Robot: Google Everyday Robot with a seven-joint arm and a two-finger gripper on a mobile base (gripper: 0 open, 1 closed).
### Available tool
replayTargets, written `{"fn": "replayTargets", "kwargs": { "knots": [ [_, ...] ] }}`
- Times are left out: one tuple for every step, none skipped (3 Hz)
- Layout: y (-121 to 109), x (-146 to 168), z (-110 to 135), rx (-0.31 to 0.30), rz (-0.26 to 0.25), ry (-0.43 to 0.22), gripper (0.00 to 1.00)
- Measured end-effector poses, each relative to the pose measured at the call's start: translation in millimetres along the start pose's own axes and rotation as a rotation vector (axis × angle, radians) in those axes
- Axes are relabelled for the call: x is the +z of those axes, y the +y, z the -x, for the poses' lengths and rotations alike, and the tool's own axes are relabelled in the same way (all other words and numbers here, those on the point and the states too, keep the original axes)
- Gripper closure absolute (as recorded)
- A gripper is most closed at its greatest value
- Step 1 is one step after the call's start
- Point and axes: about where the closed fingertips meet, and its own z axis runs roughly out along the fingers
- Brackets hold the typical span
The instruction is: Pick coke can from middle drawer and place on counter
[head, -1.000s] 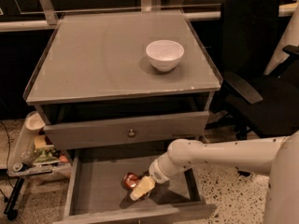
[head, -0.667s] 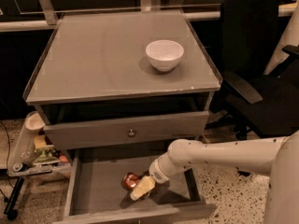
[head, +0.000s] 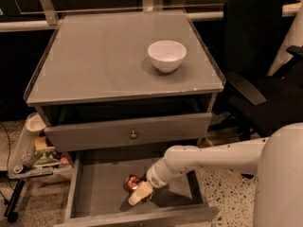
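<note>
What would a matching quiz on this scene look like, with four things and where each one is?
Things:
1. coke can
2. white bowl
3. gripper
4. black chair

Places:
A. standing on the counter
B. beyond the counter's edge, at the picture's right
C. lying on the floor of the open middle drawer
D. lowered into that drawer, right beside the red can

Pairs: 1-C, 2-A, 3-D, 4-B

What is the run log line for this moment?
tool: in middle drawer, at coke can | coke can: on drawer floor | counter: holds white bowl, no can yet
</note>
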Motion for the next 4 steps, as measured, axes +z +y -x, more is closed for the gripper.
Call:
{"fn": "replayTargets", "kwargs": {
  "knots": [
    [-6,17,9,-0.016,-0.017,-0.025,0.0],
    [-10,33,7,-0.007,-0.027,-0.041,0.0],
    [-13,45,6,-0.006,-0.047,-0.05,0.0],
    [-16,55,1,-0.004,-0.065,-0.055,0.0]
  ]
}}
